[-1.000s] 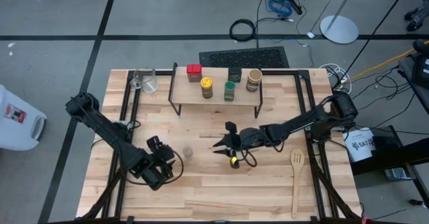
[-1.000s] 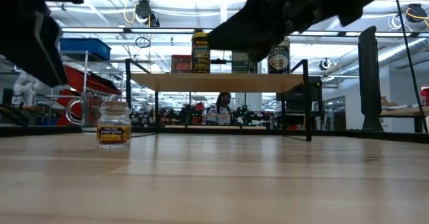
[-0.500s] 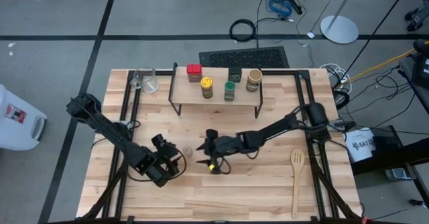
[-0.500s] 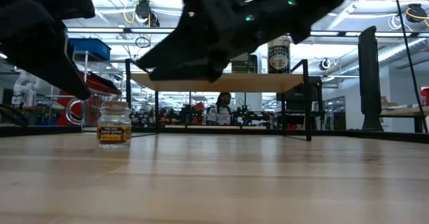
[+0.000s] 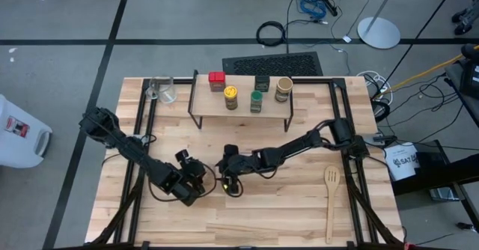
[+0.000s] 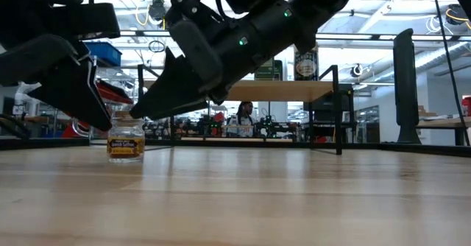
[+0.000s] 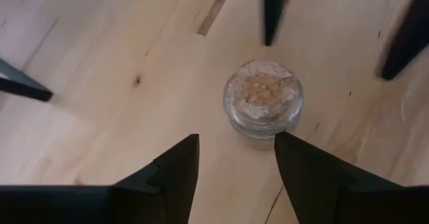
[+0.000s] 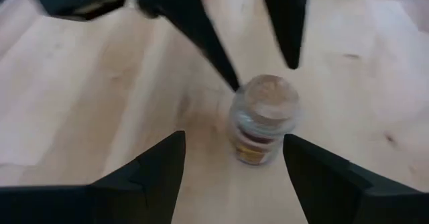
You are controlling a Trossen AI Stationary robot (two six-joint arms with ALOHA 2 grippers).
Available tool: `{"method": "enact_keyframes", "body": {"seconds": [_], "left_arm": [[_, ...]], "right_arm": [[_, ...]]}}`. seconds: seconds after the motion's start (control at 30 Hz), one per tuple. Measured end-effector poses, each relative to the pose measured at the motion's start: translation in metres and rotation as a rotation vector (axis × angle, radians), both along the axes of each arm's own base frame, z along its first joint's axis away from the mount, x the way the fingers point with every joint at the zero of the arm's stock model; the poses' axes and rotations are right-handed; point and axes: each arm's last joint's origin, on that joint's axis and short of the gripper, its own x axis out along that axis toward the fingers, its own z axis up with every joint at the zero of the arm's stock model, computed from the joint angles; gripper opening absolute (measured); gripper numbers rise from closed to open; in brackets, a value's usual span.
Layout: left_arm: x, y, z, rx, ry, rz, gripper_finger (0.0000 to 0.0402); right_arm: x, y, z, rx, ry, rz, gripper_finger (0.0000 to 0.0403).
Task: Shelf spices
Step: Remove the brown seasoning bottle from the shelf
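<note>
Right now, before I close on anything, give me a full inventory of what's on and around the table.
shelf: one, light wood top on black legs, far middle of table
red tin: one, on shelf
yellow jar: one, on shelf
green-lidded jar: one, on shelf
dark tin: one, on shelf
tan jar: one, tall, on shelf
small brown jar: one, upright on table, between both end effectors
glass cup: one, clear, far left of table
wooden spatula: one, near right of table
left end effector: open, beside the small jar
right end effector: open, opposite side of the small jar
</note>
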Motion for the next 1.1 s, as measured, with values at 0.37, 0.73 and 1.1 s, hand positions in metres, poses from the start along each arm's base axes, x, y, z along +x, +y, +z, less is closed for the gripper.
{"method": "enact_keyframes", "body": {"seconds": [0.37,0.73,1.1], "left_arm": [[0.003,0.004,-0.001,-0.022,0.046,-0.031,0.0196],[0.003,0.004,-0.001,-0.025,0.046,-0.029,0.0196],[0.003,0.004,-0.001,-0.022,0.048,-0.028,0.0195]], "right_arm": [[0.004,-0.023,0.0,0.045,0.008,0.022,0.024],[0.009,-0.038,0.001,0.126,-0.042,0.107,0.024],[0.013,-0.037,-0.019,0.146,-0.031,0.123,0.0269]]}}
